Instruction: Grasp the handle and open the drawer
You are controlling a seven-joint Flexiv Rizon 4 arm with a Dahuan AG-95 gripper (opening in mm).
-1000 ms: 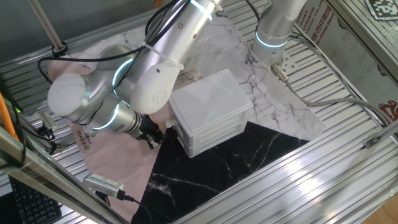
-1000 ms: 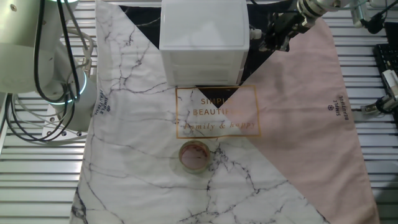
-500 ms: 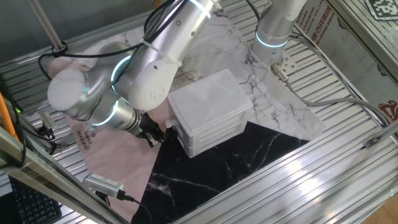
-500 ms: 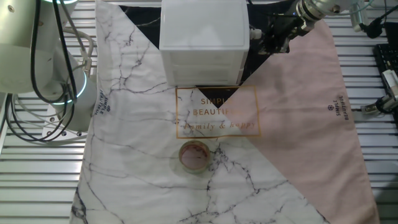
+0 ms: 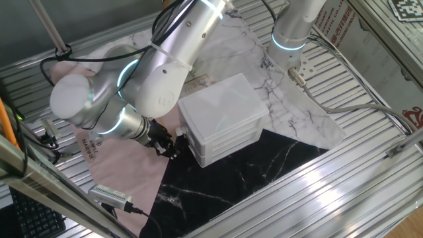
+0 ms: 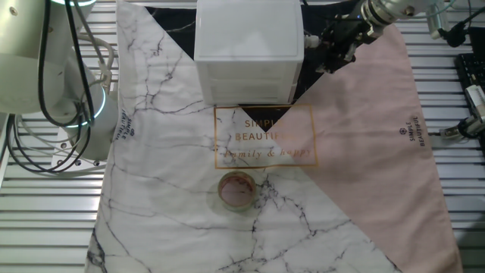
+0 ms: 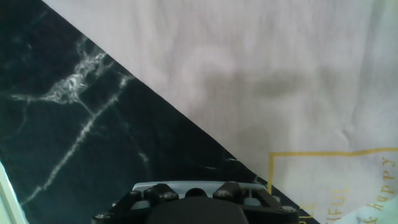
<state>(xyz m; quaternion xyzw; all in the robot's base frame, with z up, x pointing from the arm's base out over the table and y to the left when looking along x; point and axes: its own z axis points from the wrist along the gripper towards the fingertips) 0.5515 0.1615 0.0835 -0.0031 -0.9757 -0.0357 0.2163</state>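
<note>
Black gripper [image 5: 166,144] (jaw state hidden) hangs beside boxy white plastic cabinet [image 5: 221,116].

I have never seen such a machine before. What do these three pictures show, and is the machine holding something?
A silver robot arm works at a table. Two pictures come from fixed cameras on different sides; the third comes from a camera on the hand, looking down at the cloth. On the marbled cloth stands a small white cabinet with drawers, and a small round dish lies nearer the camera. The black gripper is beside the cabinet. It seems to hold nothing, but whether it is open or shut cannot be seen.
</note>
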